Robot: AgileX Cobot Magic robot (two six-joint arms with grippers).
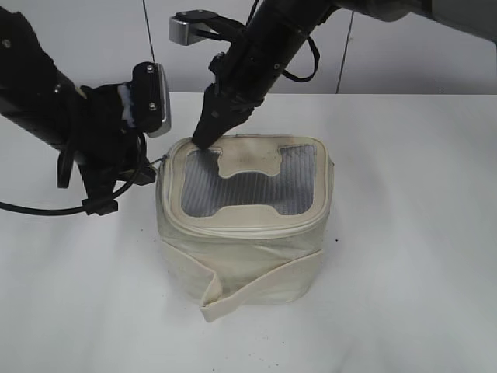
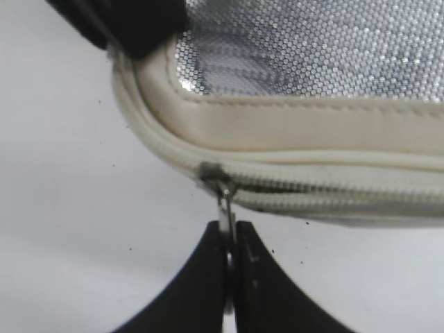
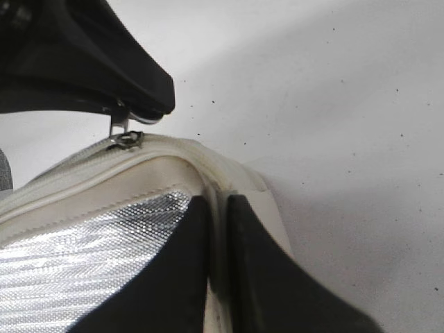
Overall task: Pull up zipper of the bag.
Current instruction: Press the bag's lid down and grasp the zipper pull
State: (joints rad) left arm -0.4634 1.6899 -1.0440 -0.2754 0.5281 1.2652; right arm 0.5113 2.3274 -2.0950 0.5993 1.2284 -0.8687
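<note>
I take this for a lab test bench; I see only a bare white tabletop [image 1: 404, 256], a plain pale panelled wall [image 1: 101, 39], two robot arms.

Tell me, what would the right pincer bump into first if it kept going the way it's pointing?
Probably the bag itself. The right pincer points down at the bag's back-left corner, its tips already at the cream rim beside the grey mesh panel. Contact is hard to confirm.

Bag [image 1: 248, 249]: smooth matt cream leatherette, shiny grey mesh panel [image 2: 326, 48] upper right. Zipper [image 2: 333, 184]: ribbed cream cloth tape, bright metal slider [image 2: 211, 173]. Left gripper [image 2: 229, 263] fingers: matt black plastic. Table [image 1: 419, 233]: matt white.
</note>
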